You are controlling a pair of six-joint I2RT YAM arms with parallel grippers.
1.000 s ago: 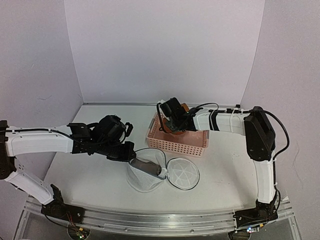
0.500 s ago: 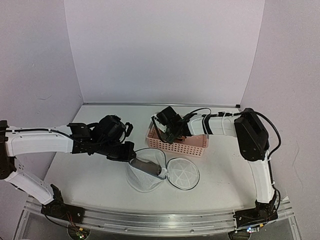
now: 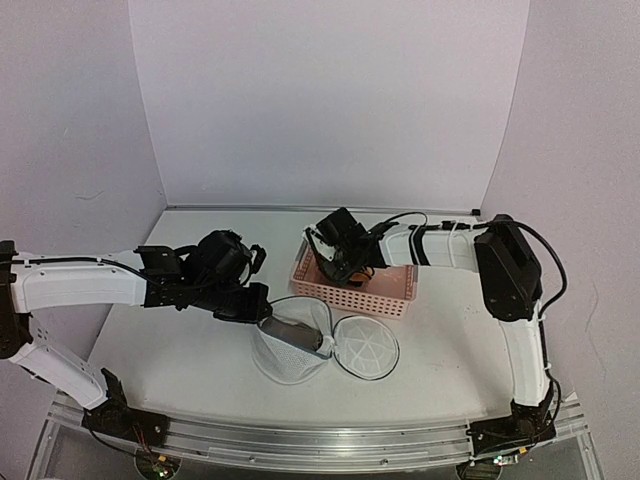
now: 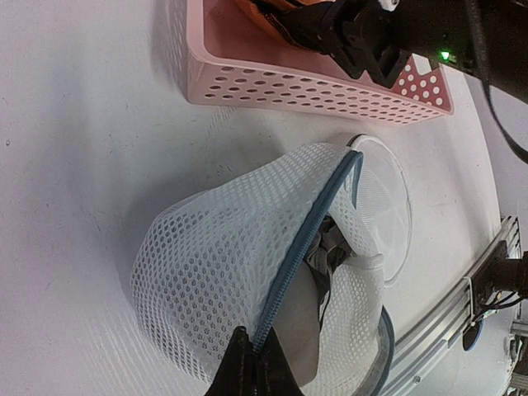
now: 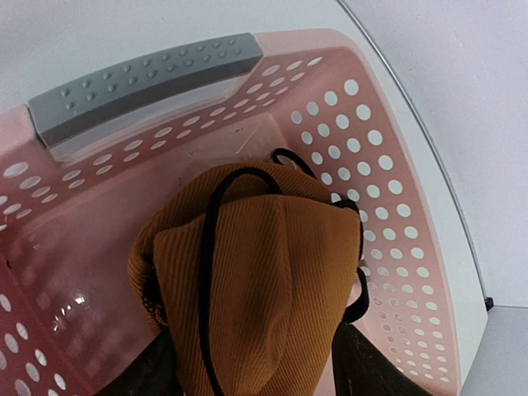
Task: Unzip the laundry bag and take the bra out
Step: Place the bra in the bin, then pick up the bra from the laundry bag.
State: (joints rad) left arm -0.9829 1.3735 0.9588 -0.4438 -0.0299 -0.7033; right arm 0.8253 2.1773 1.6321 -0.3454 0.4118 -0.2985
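Toward the desk's far edge, my right pincer (image 3: 335, 262) seems to be opening around the bra (image 5: 247, 289), low inside the pink basket (image 3: 372, 296). Near the front edge, my left pincer (image 4: 252, 367) is pinched tight on the laundry bag (image 3: 288, 352), which is unzipped, its lid (image 3: 366, 346) flopped aside. Letting go is already under way, I judge.

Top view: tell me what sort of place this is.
Likely a robot lab test booth: plain white walls around a table, a left arm and right arm bolted to a rail, and staged laundry props, a mesh bag and pink basket.
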